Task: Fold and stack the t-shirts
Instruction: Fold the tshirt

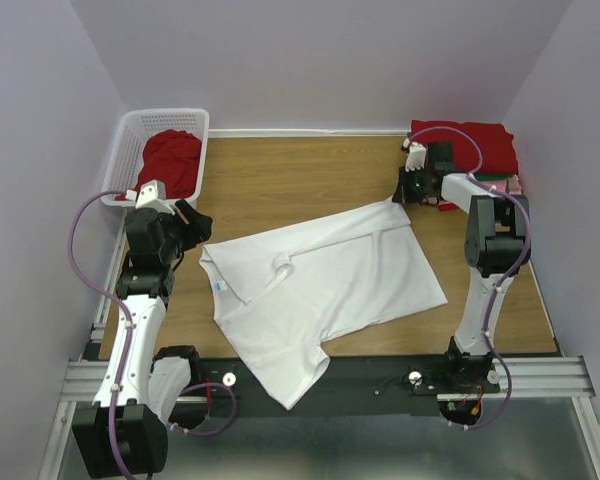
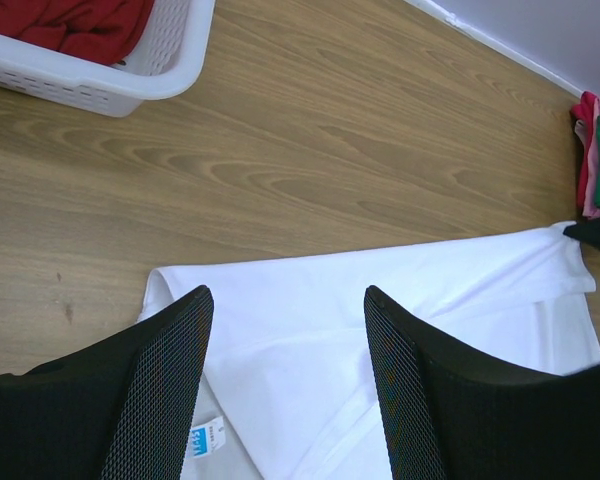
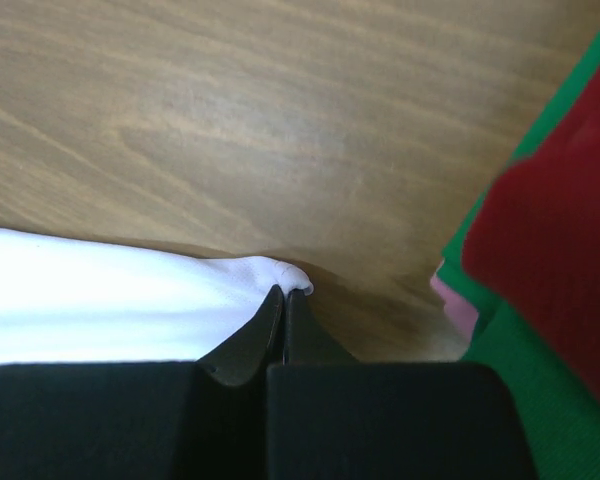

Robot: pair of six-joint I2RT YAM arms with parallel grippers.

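A white t-shirt (image 1: 325,285) lies spread on the wooden table, partly folded, its lower part hanging over the near edge. Its blue neck label (image 2: 205,438) shows between the left fingers. My left gripper (image 1: 194,226) is open and empty over the shirt's left edge (image 2: 286,292). My right gripper (image 1: 404,192) is shut on the shirt's far right corner (image 3: 285,292), low at the table. Folded red (image 1: 467,145), green (image 3: 540,420) and pink (image 3: 455,300) t-shirts are stacked at the back right, just beside the right gripper.
A white lattice basket (image 1: 130,140) stands at the back left with a crumpled red shirt (image 1: 172,160) in it; it also shows in the left wrist view (image 2: 170,70). Walls close the table at back and sides. Bare wood (image 1: 300,175) lies behind the white shirt.
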